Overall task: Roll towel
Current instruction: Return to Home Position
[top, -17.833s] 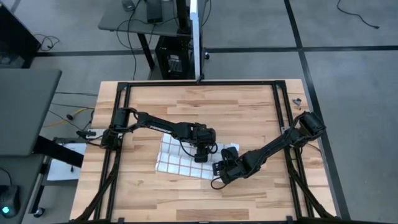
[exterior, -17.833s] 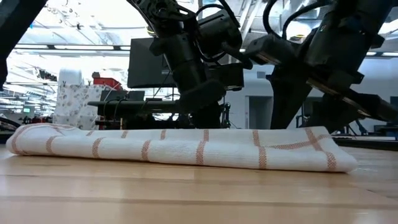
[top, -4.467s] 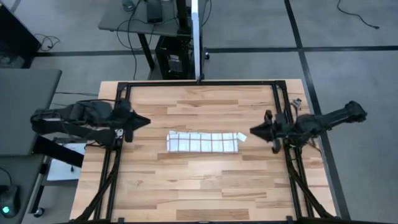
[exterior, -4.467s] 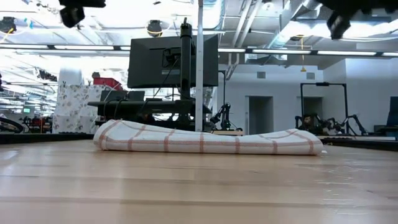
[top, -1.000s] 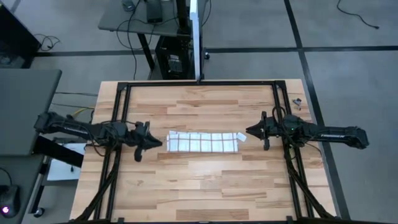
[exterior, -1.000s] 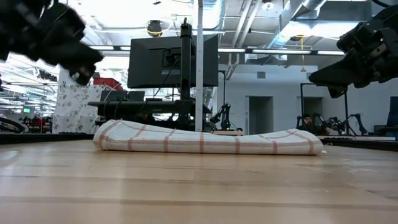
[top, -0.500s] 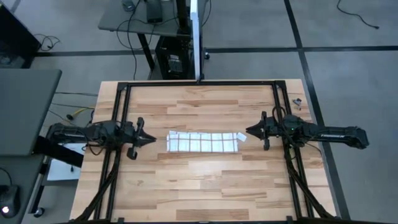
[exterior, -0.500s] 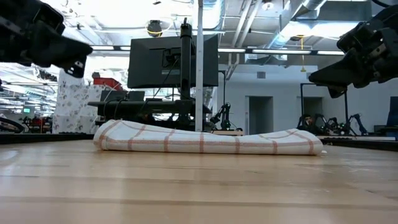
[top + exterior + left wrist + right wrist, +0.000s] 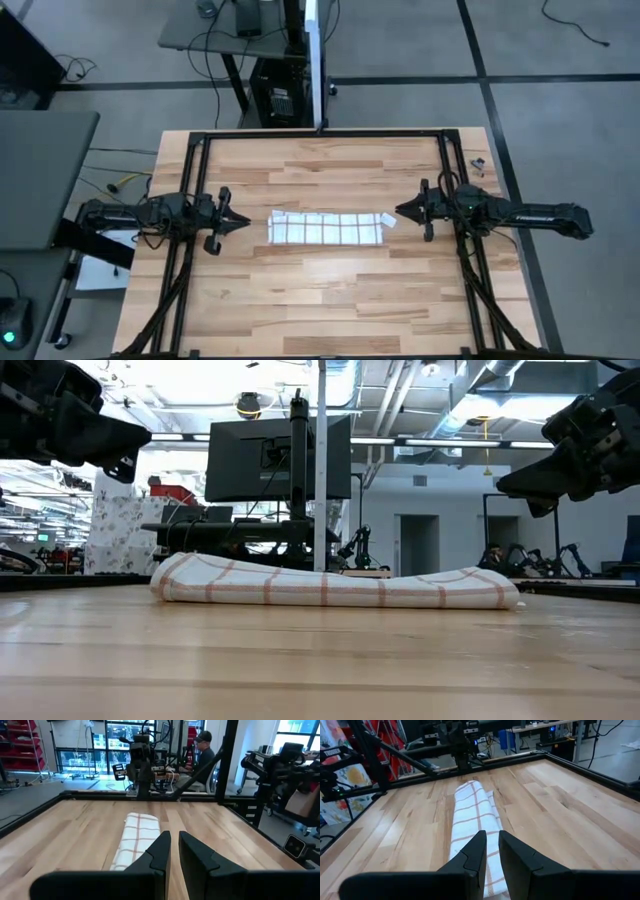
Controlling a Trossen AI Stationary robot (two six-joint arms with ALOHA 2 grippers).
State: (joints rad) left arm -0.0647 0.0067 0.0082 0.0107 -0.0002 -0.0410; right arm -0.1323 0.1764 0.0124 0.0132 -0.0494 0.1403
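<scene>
The towel (image 9: 325, 229) lies in the middle of the table as a long, low roll, white with red-brown grid lines, running from left to right; it rests on its underside (image 9: 330, 600). Its small white tag (image 9: 388, 219) sticks out at the right end. My left gripper (image 9: 246, 222) hovers level off the roll's left end, shut and clear of it (image 9: 174, 836). My right gripper (image 9: 399, 211) hovers off the right end, also shut and empty (image 9: 491, 834). Both wrist views look along the roll (image 9: 135, 837) (image 9: 472, 815).
A black frame rail (image 9: 320, 134) runs round the table top, with a post and a monitor (image 9: 278, 458) behind the far edge. A small object (image 9: 478, 163) lies at the far right corner. A person (image 9: 202, 750) sits beyond the table. Bare wood lies near and far of the roll.
My left gripper has drawn back toward the table's left edge and slightly toward the far edge, rolling and tipping up to level, then has stopped. The towel has been made into a roll, and my right gripper has risen and drawn back toward the table's right edge.
</scene>
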